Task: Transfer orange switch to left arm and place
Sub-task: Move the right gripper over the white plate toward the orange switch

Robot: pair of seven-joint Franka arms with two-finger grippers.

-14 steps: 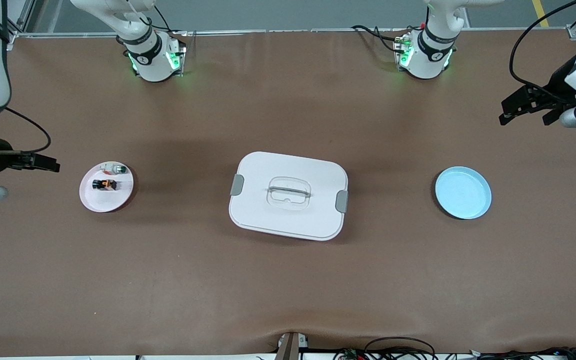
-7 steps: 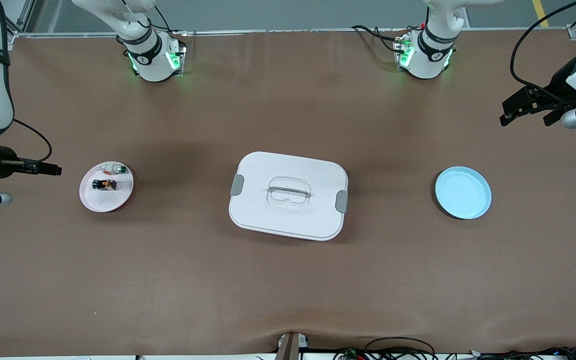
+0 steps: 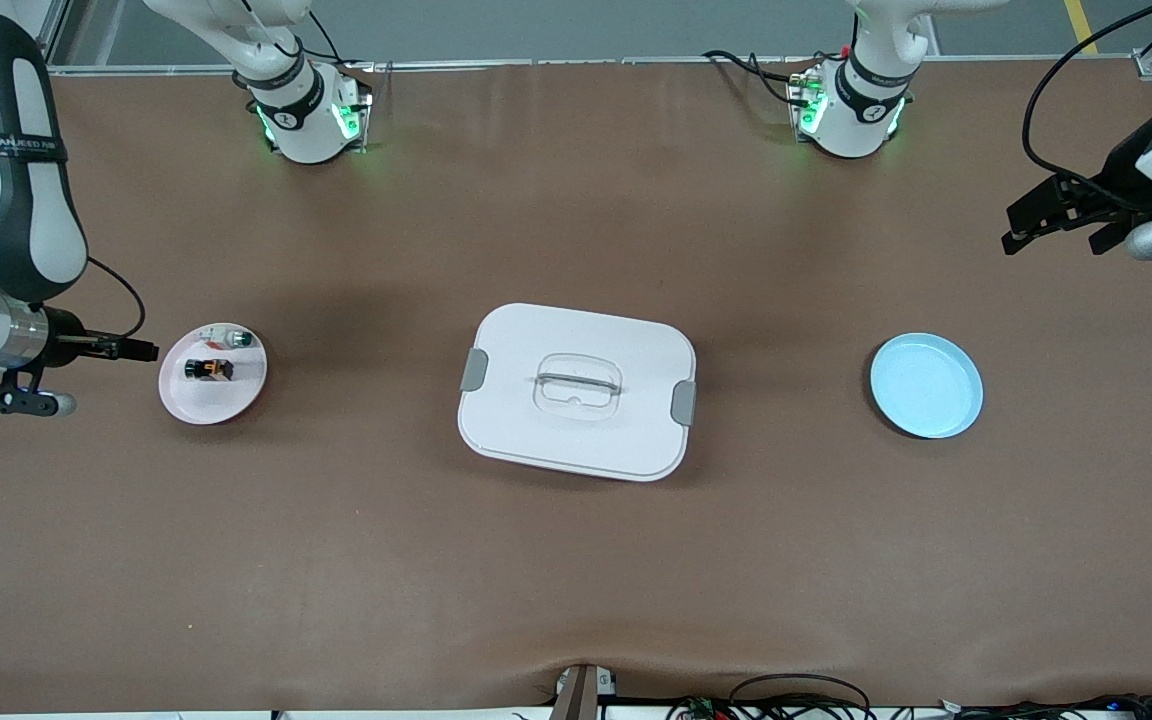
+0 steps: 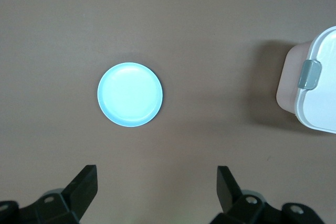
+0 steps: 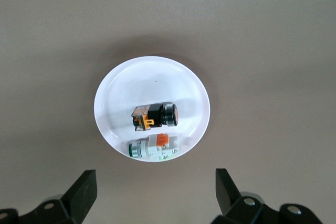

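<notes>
1. The right gripper (image 3: 141,350), fingers apart, has been brought closer to the pink plate (image 3: 236,400).
2. The orange switch (image 3: 208,369) lies there, ungrasped; pickup seems next.
3. The left gripper (image 3: 1046,217) waits open, above the table near the blue plate (image 3: 926,386).

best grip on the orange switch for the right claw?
Probably from above: close the open right claw across the black barrel of the orange switch, which lies on its side on the pink plate. The white-and-green component lies close beside it.
</notes>
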